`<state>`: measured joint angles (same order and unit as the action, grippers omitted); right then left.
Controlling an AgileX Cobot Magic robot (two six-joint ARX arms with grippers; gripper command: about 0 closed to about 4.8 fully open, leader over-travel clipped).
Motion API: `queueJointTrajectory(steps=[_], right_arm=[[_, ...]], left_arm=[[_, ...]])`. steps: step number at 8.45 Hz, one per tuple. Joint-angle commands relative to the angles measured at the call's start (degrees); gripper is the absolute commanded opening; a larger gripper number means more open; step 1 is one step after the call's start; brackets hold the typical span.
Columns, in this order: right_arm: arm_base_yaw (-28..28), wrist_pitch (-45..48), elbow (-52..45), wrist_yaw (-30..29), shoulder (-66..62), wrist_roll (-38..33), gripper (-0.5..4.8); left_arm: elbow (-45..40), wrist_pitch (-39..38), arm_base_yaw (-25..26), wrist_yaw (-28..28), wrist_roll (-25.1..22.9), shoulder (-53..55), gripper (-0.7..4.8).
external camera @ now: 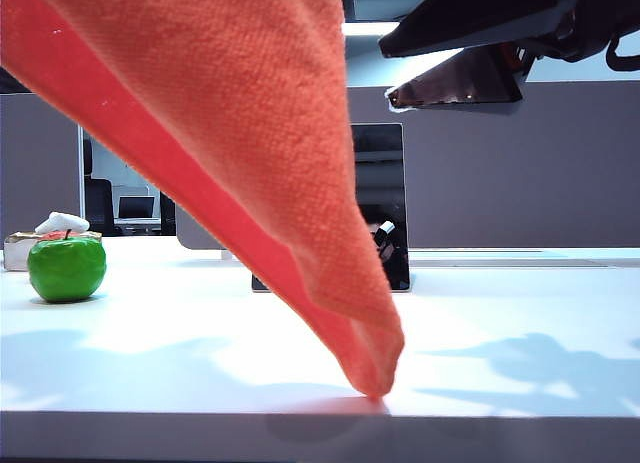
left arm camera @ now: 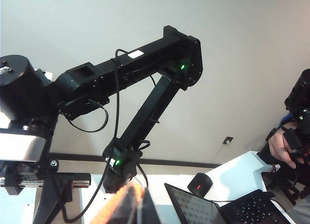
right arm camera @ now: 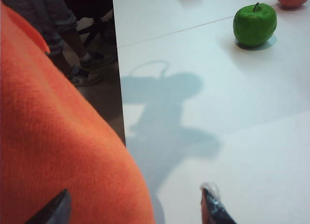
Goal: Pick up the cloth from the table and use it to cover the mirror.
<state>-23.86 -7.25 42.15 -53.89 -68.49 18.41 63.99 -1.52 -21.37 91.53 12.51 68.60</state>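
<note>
While cloth [external camera: 230, 133] hangs, left claw [left arm camera: 127, 209] clamped, right claw [right arm camera: 138, 207] spread.

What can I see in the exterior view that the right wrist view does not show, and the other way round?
Only the exterior view shows the mirror, upright behind the hanging cloth, the grey partition, and the cloth's lowest corner near the table.

Only the right wrist view shows a person's legs and shoes beyond the table edge, and the right gripper from close by, open, with cloth beside one finger.

Both show the orange cloth, the white table and the green apple. Neither shows the left gripper, which is shut.
</note>
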Motion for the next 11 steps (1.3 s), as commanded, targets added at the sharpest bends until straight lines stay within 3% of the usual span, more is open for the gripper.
queueJointTrajectory(steps=[1, 3, 5, 6, 7, 8, 9, 11], right_arm=[[-0.26, 0.33, 0.26, 0.0, 0.17, 3.1, 3.38], [-0.26, 5.03, 0.26, 1.49, 0.15, 3.08, 3.38], [-0.26, 5.95, 0.26, 1.49, 0.15, 3.08, 3.38], [-0.26, 5.51, 0.22, 1.16, -0.59, 4.13, 3.38], [-0.35, 4.68, 0.22, 0.35, -1.18, 4.15, 3.38], [-2.95, 2.23, 0.2, -0.55, -1.51, 4.13, 3.38], [-3.5, 2.21, 0.22, -0.74, -1.46, 4.13, 3.38], [-7.52, 1.44, 0.22, -1.42, -1.49, 4.11, 3.38]], left_arm=[[0.28, 1.25, -1.49, -3.54, -0.04, -0.24, -0.06], [0.28, 5.95, -4.74, -13.11, -0.48, -0.22, -0.06], [0.28, 7.13, -5.86, -14.27, -0.44, -0.22, -0.06], [0.28, 7.93, -12.48, -16.66, 0.39, -0.22, -0.06], [0.31, 8.55, -13.07, -17.75, 0.39, -0.22, -0.06], [0.31, 10.99, -13.14, -26.36, 1.42, -0.24, -0.06], [0.31, 11.54, -13.11, -26.43, 1.4, -0.22, -0.06], [0.28, 11.89, -12.79, -33.73, 0.96, -0.22, -0.06]])
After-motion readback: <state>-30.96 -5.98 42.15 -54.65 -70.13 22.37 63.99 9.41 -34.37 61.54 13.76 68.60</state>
